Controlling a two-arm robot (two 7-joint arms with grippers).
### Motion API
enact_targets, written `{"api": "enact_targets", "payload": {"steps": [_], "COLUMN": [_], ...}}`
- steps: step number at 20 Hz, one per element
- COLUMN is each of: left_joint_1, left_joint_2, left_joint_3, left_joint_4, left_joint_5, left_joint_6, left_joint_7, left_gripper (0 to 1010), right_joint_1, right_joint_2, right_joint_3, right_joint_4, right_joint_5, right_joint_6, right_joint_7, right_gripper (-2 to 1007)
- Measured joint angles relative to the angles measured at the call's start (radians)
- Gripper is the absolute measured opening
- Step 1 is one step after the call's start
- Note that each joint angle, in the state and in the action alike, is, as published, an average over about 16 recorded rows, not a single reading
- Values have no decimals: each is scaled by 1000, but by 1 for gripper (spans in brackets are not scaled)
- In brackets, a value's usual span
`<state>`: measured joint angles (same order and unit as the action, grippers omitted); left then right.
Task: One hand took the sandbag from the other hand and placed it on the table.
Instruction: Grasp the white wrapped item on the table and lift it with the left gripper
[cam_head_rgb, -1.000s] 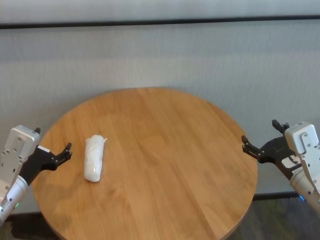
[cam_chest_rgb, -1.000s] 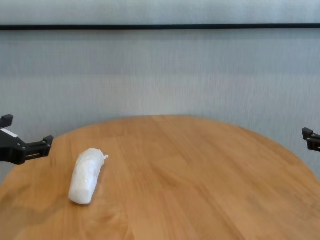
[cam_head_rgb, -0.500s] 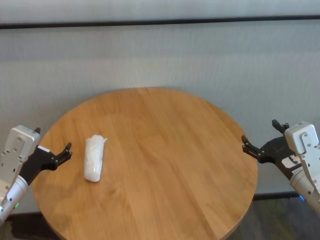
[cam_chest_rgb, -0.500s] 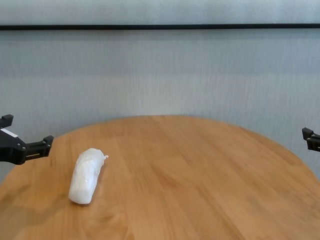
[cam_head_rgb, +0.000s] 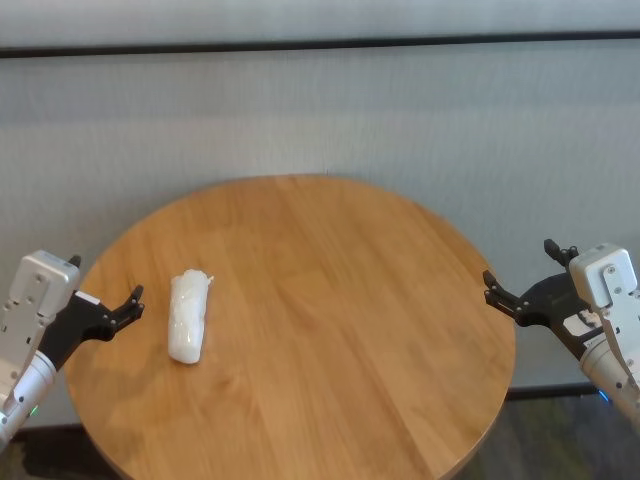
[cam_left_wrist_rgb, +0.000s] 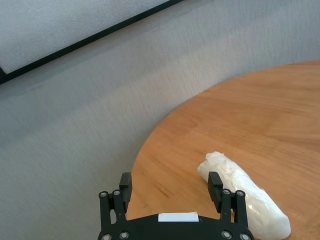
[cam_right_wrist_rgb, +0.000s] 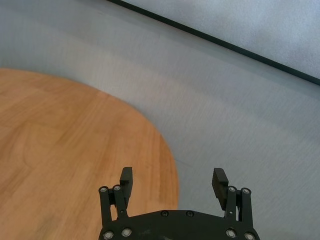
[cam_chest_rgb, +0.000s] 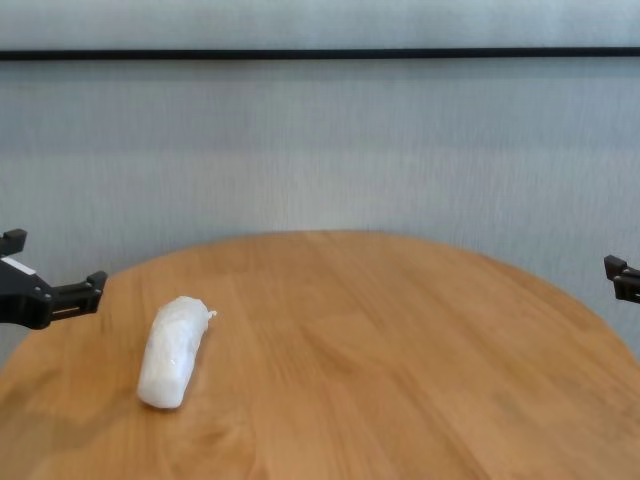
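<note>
Sandbag (cam_head_rgb: 188, 318) is lying flat on the table (cam_head_rgb: 330, 300), at about 9 o'clock on the round top, inboard of the rim. Long axis is running roughly 12-to-6, knotted end pointing toward 12. Nothing is touching it.

Left gripper (cam_head_rgb: 128, 305) is hovering at the table's 9 o'clock edge, just beside the sandbag but apart from it, jaws spread wide and holding nothing. In the left wrist view the fingers (cam_left_wrist_rgb: 215, 184) are standing well apart, with the sandbag (cam_left_wrist_rgb: 245, 200) sitting on the wood beyond one fingertip, no contact.

Right gripper (cam_head_rgb: 515, 293) is sitting at the 3 o'clock edge, well apart from the sandbag, jaws also wide and empty. Right wrist view is showing both fingers (cam_right_wrist_rgb: 220, 181) splayed over the table rim (cam_right_wrist_rgb: 167, 150), with nothing between them.

Chest view is showing the same: sandbag (cam_chest_rgb: 172, 350) resting on the wood, left gripper (cam_chest_rgb: 60, 296) off to its 9 o'clock side.
</note>
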<state>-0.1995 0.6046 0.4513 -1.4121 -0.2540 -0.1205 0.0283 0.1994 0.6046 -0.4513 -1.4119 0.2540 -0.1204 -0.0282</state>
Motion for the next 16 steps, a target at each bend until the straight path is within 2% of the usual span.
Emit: {"api": "enact_targets", "payload": {"steps": [16], "left_joint_1": [0], "left_joint_2": [0], "left_joint_3": [0], "left_joint_4": [0], "left_joint_5": [0], "left_joint_6": [0], "left_joint_7": [0], "left_gripper": [1001], "right_joint_1": [0], "right_joint_2": [0], "right_joint_3": [0], "right_joint_4": [0], "right_joint_5": [0], "right_joint_6": [0], "right_joint_7": [0], "right_gripper": [1002]}}
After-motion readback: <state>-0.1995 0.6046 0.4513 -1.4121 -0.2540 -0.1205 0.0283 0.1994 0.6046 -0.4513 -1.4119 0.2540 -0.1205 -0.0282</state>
